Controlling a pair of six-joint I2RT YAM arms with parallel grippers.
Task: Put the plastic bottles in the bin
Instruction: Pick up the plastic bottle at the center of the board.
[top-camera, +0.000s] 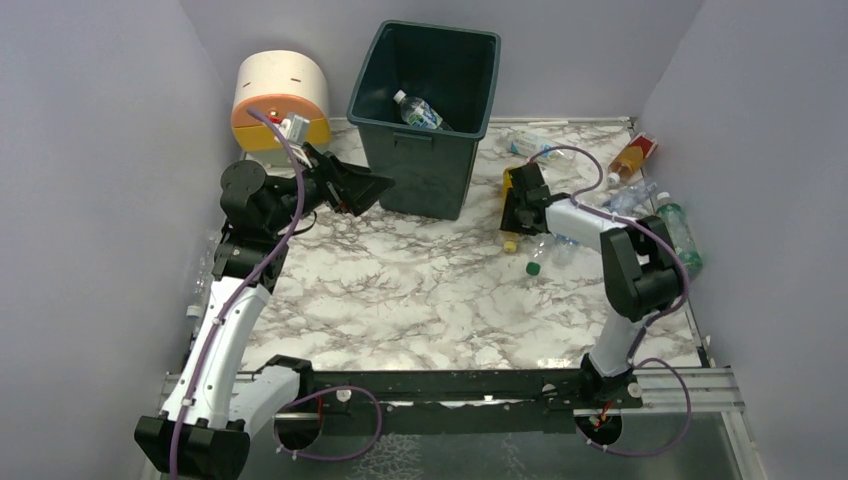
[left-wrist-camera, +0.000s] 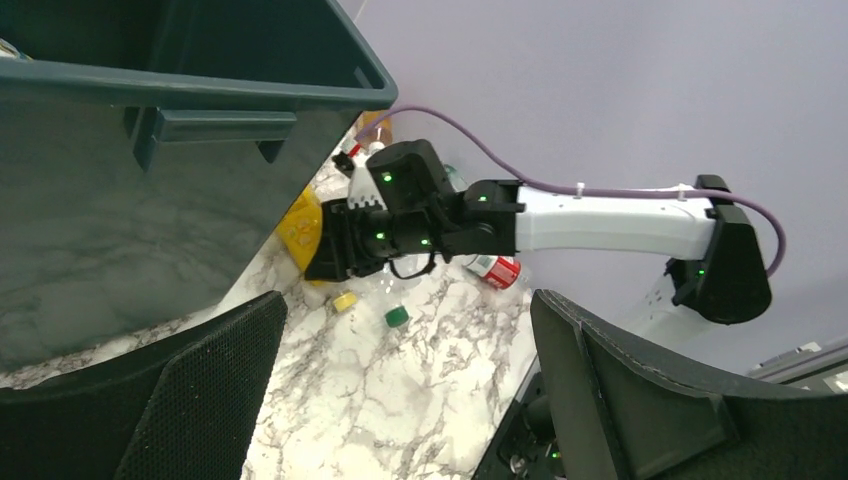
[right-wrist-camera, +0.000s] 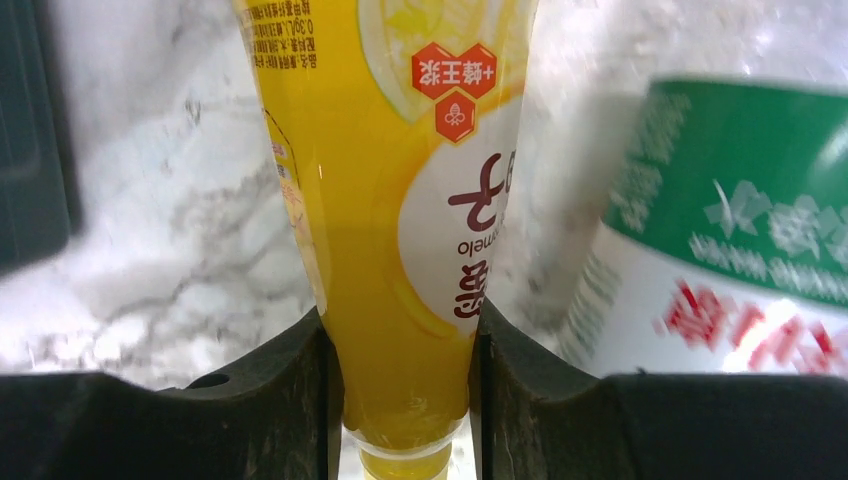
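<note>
The right gripper (right-wrist-camera: 400, 330) is clamped on a yellow bottle (right-wrist-camera: 390, 180). Its two black fingers (right-wrist-camera: 290, 390) pinch the tapered shoulder just above the neck, and only the right wrist view shows this contact. From above, the same gripper hides most of that bottle, which is over the marble table (top-camera: 400, 290) just right of the dark green bin (top-camera: 415, 170), apart from its wall. Whether the bottle rests on the table or is slightly raised is hard to tell. A green-labelled bottle (right-wrist-camera: 720, 200) lies just beside it. The overhead view shows a clear bottle (top-camera: 418, 112) lying inside the bin and other bottles (top-camera: 640, 190) near the table's right edge. The left gripper (left-wrist-camera: 405, 310) hovers by the bin's near-left corner, jaws spread wide, holding nothing.
</note>
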